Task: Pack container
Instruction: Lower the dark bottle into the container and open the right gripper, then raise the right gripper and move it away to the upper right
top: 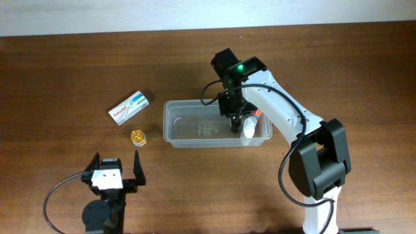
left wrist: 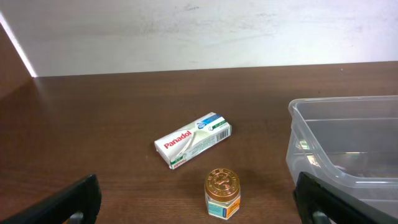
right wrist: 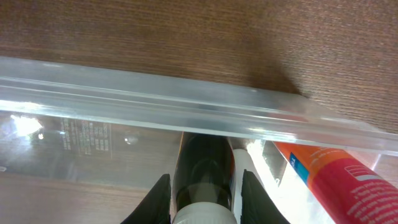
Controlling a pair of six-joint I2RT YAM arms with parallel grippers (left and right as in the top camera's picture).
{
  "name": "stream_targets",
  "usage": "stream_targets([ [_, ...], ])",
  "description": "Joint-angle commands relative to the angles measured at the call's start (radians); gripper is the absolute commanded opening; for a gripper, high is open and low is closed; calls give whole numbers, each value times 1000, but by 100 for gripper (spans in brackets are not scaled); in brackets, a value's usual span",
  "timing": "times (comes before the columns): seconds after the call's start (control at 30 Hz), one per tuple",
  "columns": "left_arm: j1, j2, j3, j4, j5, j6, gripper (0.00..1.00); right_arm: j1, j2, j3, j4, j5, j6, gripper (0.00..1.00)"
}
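Item: container (top: pixel 170 123), clear tub, ctr of bench (top: pixel 65 65).
- R tool (top: pixel 237 123): reaches down inside tub at its right end. Seems clamped on dark bottle (right wrist: pixel 202 155), prob. to set it beside the red tube (right wrist: pixel 336 180) already in.
- L tool (top: pixel 117 157): fingers apart, empty, parked near edge, clear of the work.
- Unpacked, left of tub: pill box (top: pixel 130 107), gold-lid jar (top: pixel 138 137). Prob. next in.

Left wrist shows me only a corner of the container (left wrist: pixel 348 143); the rest runs off frame. On the right wrist, bottle (right wrist: pixel 202 162) and red tube (right wrist: pixel 336 180) are cropped below, the tube's print blurred.
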Motion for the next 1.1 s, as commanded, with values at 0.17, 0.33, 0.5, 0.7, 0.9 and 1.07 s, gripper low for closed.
stream_targets([
  [0.17, 5, -7, -8, 4, -7, 16, 99, -8, -4, -2, 0, 27, 6, 34],
  [0.33, 5, -7, -8, 4, -7, 16, 99, -8, -4, -2, 2, 27, 6, 37],
  [0.5, 5, -7, -8, 4, -6, 16, 99, -8, -5, -1, 11, 27, 5, 38],
  [0.7, 5, -7, -8, 4, -7, 16, 100, -8, -7, 61, -4, 27, 2, 38],
  [0.9, 5, -7, -8, 4, -6, 16, 99, -8, -15, 217, -104, 27, 0, 39],
  [1.07, 5, -7, -8, 4, -7, 16, 99, -13, -19, 402, -225, 24, -48, 43],
])
